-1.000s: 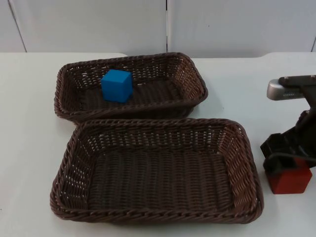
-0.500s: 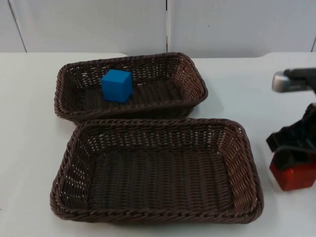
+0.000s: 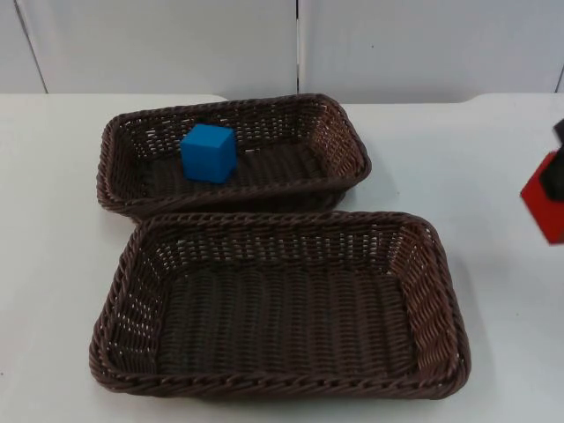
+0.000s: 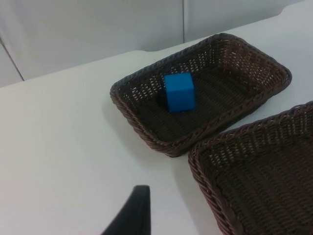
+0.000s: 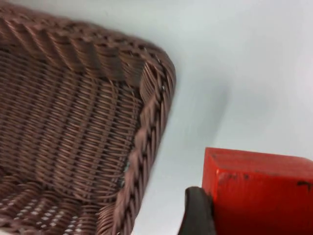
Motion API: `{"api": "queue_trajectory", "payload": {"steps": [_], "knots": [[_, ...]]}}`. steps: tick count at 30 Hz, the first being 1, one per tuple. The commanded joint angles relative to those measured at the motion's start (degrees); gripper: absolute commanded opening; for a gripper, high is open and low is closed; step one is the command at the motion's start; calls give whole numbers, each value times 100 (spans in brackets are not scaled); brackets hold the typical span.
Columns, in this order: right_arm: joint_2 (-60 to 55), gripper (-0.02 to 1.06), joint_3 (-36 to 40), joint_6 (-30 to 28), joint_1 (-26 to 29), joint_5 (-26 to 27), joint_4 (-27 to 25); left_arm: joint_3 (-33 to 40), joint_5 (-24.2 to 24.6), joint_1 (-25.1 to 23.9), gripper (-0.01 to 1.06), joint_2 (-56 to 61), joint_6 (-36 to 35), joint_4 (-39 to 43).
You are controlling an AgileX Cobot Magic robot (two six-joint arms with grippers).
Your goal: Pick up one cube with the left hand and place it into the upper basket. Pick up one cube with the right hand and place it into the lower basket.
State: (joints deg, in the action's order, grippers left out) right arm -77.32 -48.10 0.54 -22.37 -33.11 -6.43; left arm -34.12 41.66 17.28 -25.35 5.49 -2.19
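- Right gripper [image 5: 230, 215] is at the scene's right edge, lifted off the surface [image 3: 53, 220], fingers pinching the red cube [image 3: 545, 204].
- Right wrist view: one dark finger [image 5: 197, 211] is pressed against the red cube's side, with the cube held clear of the surface.
- Key relation: the lower basket [image 3: 441, 264] lies left of the held cube, its right rim just beside and below it; the cube is outside the basket, not over it.
- Judgement: the next move needs a carry leftward over that right rim, then a lowering into the open basket floor.
- The lower basket looks empty, so any drop spot inside should work.
- Blue cube [image 3: 209, 152] sits in the upper basket [image 3: 348, 145], left of centre, resting on the weave floor.
- Judgement: the left-hand half of the task looks done.
- Left gripper [image 4: 128, 215] hangs over bare surface left of both baskets, waiting; can't tell whether its fingers are spread or closed.
- Right arm is the nearer one to the lower basket's right rim.
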Motion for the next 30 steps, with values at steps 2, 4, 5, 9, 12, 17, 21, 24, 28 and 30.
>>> {"api": "queue_trajectory", "payload": {"steps": [2, 4, 5, 9, 12, 17, 21, 24, 28, 30], "knots": [[462, 0, 25, -15, -18, -194, 30, 17, -35, 36, 105, 15, -39, 20], [754, 0, 25, -15, -18, -265, 30, 17, -35, 36, 105, 15, -39, 30], [913, 0, 25, -15, -18, -278, 30, 17, -35, 36, 105, 15, -39, 43], [1117, 0, 25, -15, -18, -288, 30, 17, -35, 36, 105, 15, -39, 68], [1143, 0, 25, -15, -18, -288, 33, 17, -35, 36, 105, 15, -39, 68], [1143, 0, 25, -15, -18, -288, 33, 17, -24, 36, 105, 15, -39, 127], [1148, 0, 25, -15, -18, -252, 33, 17, -24, 36, 105, 15, -39, 127], [1148, 0, 25, -200, -18, -228, 7, 17, -24, 36, 105, 15, -39, 127], [1148, 0, 25, -420, -18, -283, -55, 17, -24, 36, 105, 15, -39, 127], [1148, 0, 25, -714, -18, -381, -193, 17, -35, 36, 105, 15, -39, 126]]}}
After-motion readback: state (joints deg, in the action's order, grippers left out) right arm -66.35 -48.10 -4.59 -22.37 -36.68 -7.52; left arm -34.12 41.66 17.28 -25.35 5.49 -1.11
